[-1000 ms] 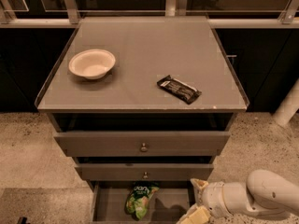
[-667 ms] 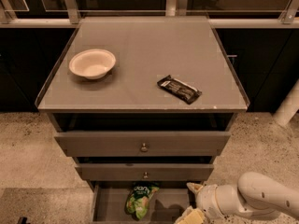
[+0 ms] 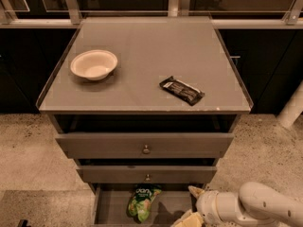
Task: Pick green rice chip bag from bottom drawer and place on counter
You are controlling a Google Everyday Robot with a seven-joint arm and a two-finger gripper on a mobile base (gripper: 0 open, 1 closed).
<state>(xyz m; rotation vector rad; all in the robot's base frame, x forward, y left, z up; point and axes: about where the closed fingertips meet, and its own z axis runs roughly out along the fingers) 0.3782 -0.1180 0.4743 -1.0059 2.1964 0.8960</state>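
The green rice chip bag [image 3: 141,202] lies in the open bottom drawer [image 3: 111,208], near the drawer's middle. My gripper [image 3: 190,205] comes in from the lower right, on a white arm, over the right part of the drawer. Its two pale fingers are spread apart and hold nothing. It is to the right of the bag and does not touch it. The grey counter [image 3: 142,37] is the cabinet top above.
A white bowl [image 3: 93,64] sits on the counter's left side and a flat black bar wrapper [image 3: 182,90] on its right. The two upper drawers [image 3: 144,145] with round knobs stick out slightly. A white post [image 3: 291,108] stands at the right.
My gripper and arm have moved left, closer to the green bag. The bag, bowl and wrapper have not moved.
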